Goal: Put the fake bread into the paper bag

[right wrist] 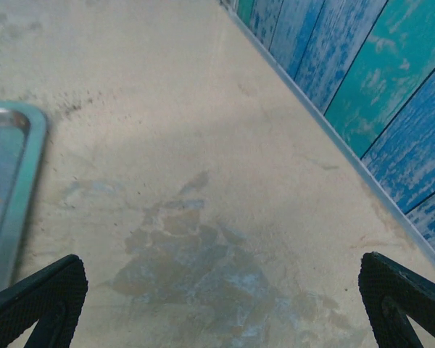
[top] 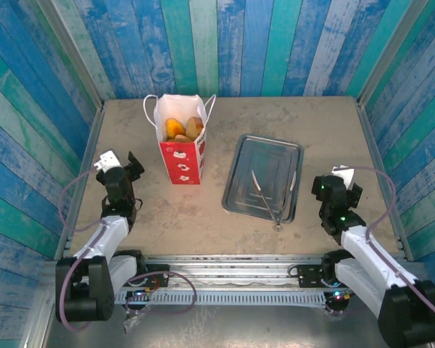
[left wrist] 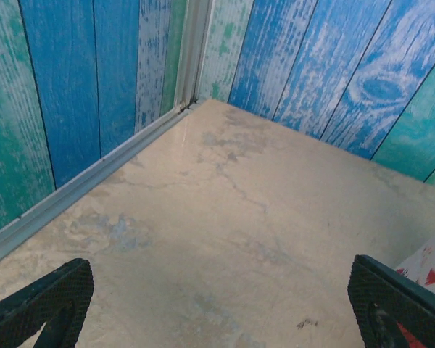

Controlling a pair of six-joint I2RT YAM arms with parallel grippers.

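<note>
The paper bag (top: 181, 154) stands upright toward the back left of the table (top: 319, 123). The fake bread (top: 183, 129) sits inside it — golden pieces show at the mouth, though I can't make out how many. To its right lies a metal tray (top: 239, 170) with tongs (top: 264, 194) resting in it. The left gripper (left wrist: 217, 293) hangs just left of the bag, jaws spread wide, nothing between them. The right gripper (right wrist: 221, 293) — equally wide and empty — hovers right of the tray.
</note>
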